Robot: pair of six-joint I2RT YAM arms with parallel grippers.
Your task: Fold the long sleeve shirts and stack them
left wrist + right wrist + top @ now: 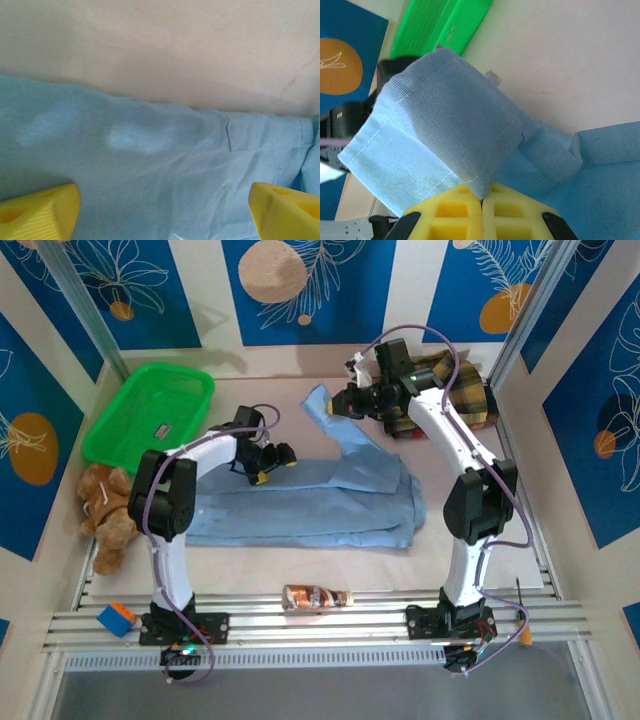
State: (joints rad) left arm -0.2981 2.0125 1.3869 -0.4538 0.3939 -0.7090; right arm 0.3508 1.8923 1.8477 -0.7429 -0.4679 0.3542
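Note:
The light blue shirt (320,502) lies spread flat across the middle of the table, one sleeve (338,423) running up toward the back. My right gripper (340,406) is shut on that sleeve's cuff (440,130), which is lifted and folds over the yellow fingers (455,212). My left gripper (270,462) hovers open low over the shirt's upper edge; its yellow fingertips (42,215) stand wide apart over blue cloth (150,185) with nothing between them. The yellow-and-brown plaid shirt (455,390) lies folded at the back right, partly hidden behind the right arm.
A green plastic basket (150,410) stands at the back left. A brown teddy bear (105,510) lies at the left edge. A small brown bottle (312,596) rests near the front rail, and a blue-and-orange block (116,618) sits at the front left.

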